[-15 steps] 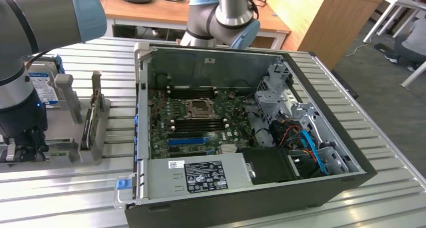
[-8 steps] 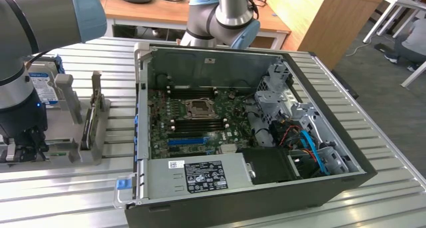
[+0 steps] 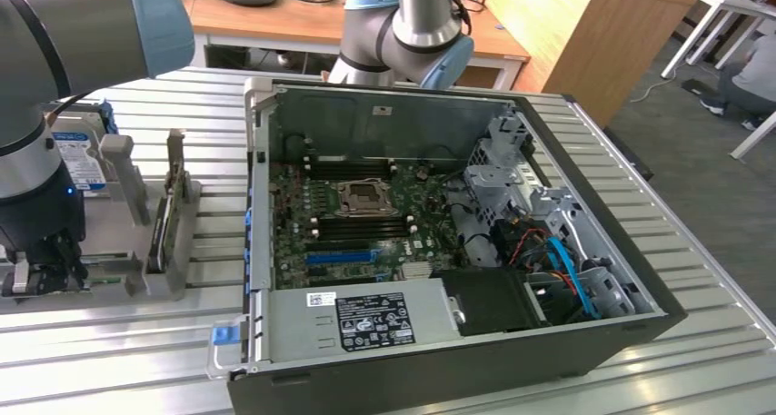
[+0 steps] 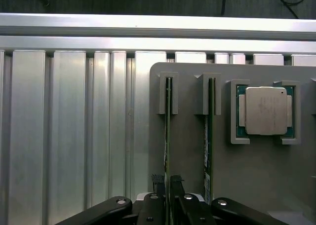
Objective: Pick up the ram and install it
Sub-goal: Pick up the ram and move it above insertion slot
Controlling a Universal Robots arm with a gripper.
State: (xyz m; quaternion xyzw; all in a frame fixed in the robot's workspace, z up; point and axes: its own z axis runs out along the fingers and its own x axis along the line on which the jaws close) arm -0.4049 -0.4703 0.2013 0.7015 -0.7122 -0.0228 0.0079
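Two rams stand on edge in slots of a grey holder (image 4: 187, 151). My gripper (image 4: 168, 186) reaches down over one ram (image 4: 168, 131), a thin green stick, with one finger pressed against each side of it. This stick still sits in its slot. The second ram (image 4: 211, 131) stands in the neighbouring slot, towards the processor. In the exterior view the gripper (image 3: 46, 268) is low over the holder (image 3: 152, 279) at the exterior view's left, beside the open computer case (image 3: 606, 333). The motherboard (image 3: 424, 211) lies inside the case with black memory slots (image 3: 358, 222) near the processor socket (image 3: 362, 197).
A square silver processor chip (image 4: 265, 110) rests in its own pocket of the holder. A hard drive with a blue-white label (image 3: 73, 156) stands behind the gripper. The ribbed aluminium table (image 4: 74, 136) carries everything. A second arm (image 3: 406, 34) stands behind the case.
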